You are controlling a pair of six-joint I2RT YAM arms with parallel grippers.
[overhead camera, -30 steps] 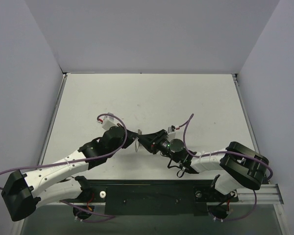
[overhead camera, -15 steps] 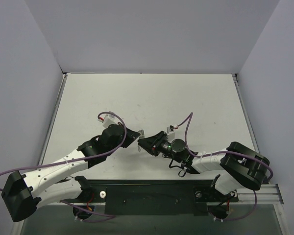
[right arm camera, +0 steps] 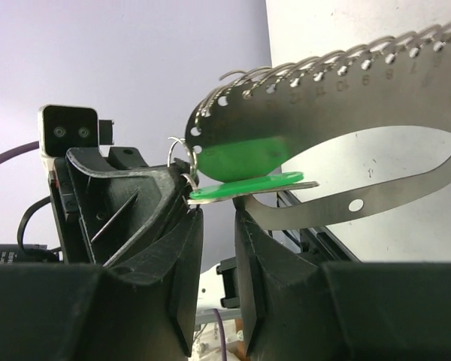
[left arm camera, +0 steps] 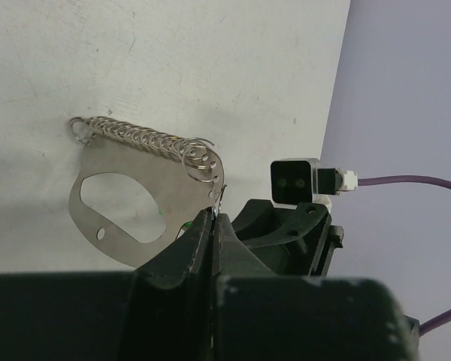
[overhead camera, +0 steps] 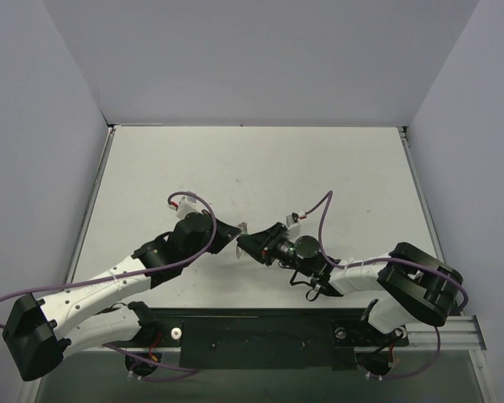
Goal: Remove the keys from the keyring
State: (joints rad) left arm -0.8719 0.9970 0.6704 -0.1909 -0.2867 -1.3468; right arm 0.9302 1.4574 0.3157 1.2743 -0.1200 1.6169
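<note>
The left gripper is clamped shut on one corner of the flat grey oblong metal keyring. Just beneath the keyring, the jaws of the right gripper stand slightly apart, and the tiny key with its bright green plastic head lies across their tips. The sound way on is to pinch that head squarely, then ease it off.

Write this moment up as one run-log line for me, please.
left gripper: shut on keyring edge | right gripper: jaws slightly apart beneath green key, not gripping | key not yet off
</note>
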